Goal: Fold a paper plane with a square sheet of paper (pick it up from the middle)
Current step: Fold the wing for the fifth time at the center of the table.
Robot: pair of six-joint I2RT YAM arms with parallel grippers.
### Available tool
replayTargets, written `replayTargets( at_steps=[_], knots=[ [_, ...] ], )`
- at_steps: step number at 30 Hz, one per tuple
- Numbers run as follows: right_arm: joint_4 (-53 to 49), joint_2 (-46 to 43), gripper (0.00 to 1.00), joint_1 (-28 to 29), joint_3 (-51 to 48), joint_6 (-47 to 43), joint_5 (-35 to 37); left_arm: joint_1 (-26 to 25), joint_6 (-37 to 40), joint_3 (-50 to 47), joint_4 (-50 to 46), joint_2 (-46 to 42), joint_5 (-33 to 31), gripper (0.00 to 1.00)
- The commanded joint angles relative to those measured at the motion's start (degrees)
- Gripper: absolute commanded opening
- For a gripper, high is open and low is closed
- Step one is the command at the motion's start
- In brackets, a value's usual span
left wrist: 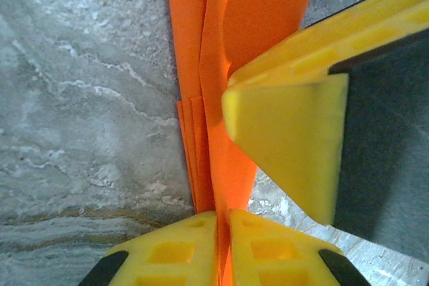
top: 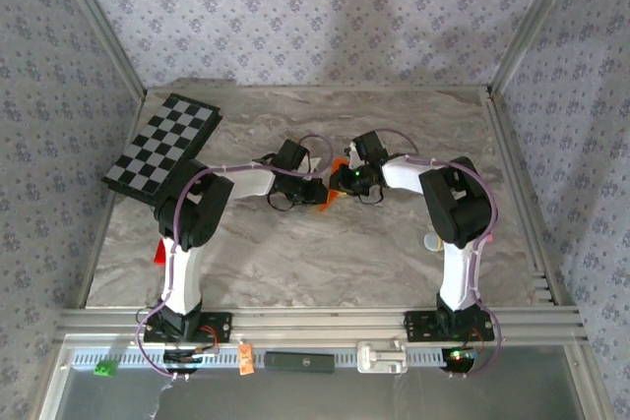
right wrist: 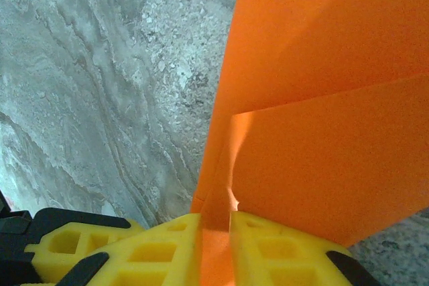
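Left claw (left wrist: 222, 218) and right claw (right wrist: 216, 218) are each slightly open at the paper (left wrist: 255, 18). We fear pulling apart would tear it, or twisting would crumple it

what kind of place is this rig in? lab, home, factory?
Probably a lab test booth: patterned walls on aluminium posts enclose a marble-look table, the left arm and right arm are bolted to a slotted rail at its near edge, and a checkerboard lies far left.
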Motion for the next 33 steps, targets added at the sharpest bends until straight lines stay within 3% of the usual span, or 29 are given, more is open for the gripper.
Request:
replayTargets(
  at_steps=[1, 11, 33],
  knots=[
    [-5.0, 2.8, 0.21, -0.1, 0.5, -1.5, 2.1, -0.6, -0.5, 0.0, -6.4, -0.6, -0.6, 0.14],
    [-6.6, 3.6, 0.21, 0.1, 1.5, -2.2, 2.7, -0.5, -2.2, -0.5, -9.5, -6.0, -1.6, 0.17],
    [-8.1, 4.5, 0.20, 0.2, 3.8, -1.9, 3.1, -0.9, -0.9, -1.3, -13.0, -4.0, -3.0, 0.11]
  ],
)
